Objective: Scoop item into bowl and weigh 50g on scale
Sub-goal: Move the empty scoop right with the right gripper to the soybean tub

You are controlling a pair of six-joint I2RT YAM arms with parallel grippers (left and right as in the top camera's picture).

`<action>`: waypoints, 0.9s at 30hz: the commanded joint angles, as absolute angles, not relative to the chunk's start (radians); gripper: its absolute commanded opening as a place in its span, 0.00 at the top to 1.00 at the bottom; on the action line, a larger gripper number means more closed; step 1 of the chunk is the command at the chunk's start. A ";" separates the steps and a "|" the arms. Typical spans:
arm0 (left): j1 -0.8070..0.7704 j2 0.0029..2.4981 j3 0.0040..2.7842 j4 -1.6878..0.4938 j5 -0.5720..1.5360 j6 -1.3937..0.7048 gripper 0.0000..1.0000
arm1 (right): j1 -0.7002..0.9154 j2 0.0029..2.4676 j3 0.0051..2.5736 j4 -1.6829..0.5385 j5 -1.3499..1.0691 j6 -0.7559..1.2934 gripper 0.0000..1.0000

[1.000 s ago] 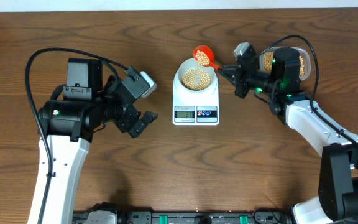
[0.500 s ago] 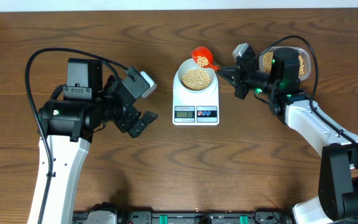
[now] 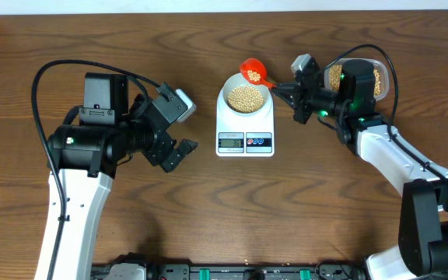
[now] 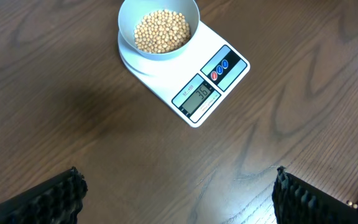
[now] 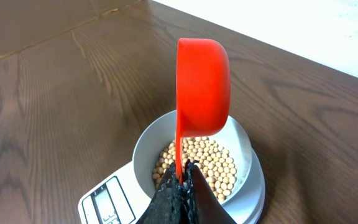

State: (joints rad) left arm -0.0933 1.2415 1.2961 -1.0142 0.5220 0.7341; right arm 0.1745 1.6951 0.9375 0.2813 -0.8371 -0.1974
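Dark wood table (image 3: 208, 202) is carrying everything. Toward its left edge the left gripper (image 3: 176, 153) is hanging with jaws spread wide, gripping nothing, pointing toward the scale (image 3: 245, 131), which is sitting mid-table toward the far edge. On its platform the bowl (image 3: 225, 97) is sitting, with the beans (image 3: 246, 96) covering its bottom in a fair heap. Left wrist view is showing the display (image 4: 196, 98), looking like 36, so judging it short of fifty. At the bowl's far rim the red scoop (image 3: 253, 70) is hovering tipped on its side; a few beans are in it. Just right of that the right gripper (image 5: 180, 186) is pinching the scoop's handle, jaws closed tight on it. Near the far right edge the clear tub (image 3: 379, 82) is holding more beans, half hidden behind the right arm. Judging: scooping is partway done, with small top-up pours and display checks left
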 commanded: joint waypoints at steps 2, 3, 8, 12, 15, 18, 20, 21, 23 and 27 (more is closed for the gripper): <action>-0.089 1.234 1.313 -1.017 0.538 0.744 0.02 | 0.185 1.704 0.940 0.281 -0.850 -0.280 0.99; -0.089 1.234 1.313 -1.017 0.538 0.744 0.02 | 0.185 1.704 0.940 0.281 -0.850 -0.329 0.99; -0.089 1.234 1.313 -1.016 0.538 0.744 0.02 | 0.198 1.704 0.940 0.280 -0.800 -0.504 0.99; -0.089 1.234 1.313 -1.017 0.538 0.744 0.02 | 0.213 1.704 0.940 0.280 -0.785 -0.510 0.99; -0.089 1.234 1.313 -1.017 0.538 0.744 0.02 | 0.218 1.704 0.940 0.281 -0.784 -0.511 0.99; -0.089 1.234 1.313 -1.016 0.538 0.744 0.02 | 0.218 1.704 0.940 0.281 -0.761 -0.511 0.99; -0.089 1.234 1.313 -1.017 0.538 0.744 0.02 | 0.218 1.704 0.940 0.281 -0.718 -0.511 0.99; -0.089 1.234 1.313 -1.016 0.538 0.744 0.02 | 0.218 1.704 0.940 0.281 -0.699 -0.510 0.99; -0.089 1.234 1.313 -1.017 0.538 0.744 0.02 | 0.216 1.704 0.940 0.285 -0.667 -0.510 0.99; -0.089 1.234 1.313 -1.017 0.538 0.744 0.02 | 0.197 1.699 0.940 0.331 -0.607 -0.353 0.99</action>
State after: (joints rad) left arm -0.0933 1.2415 1.2961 -1.0142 0.5220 0.7341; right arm 0.2070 1.6951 0.9375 0.3058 -0.6659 -0.4648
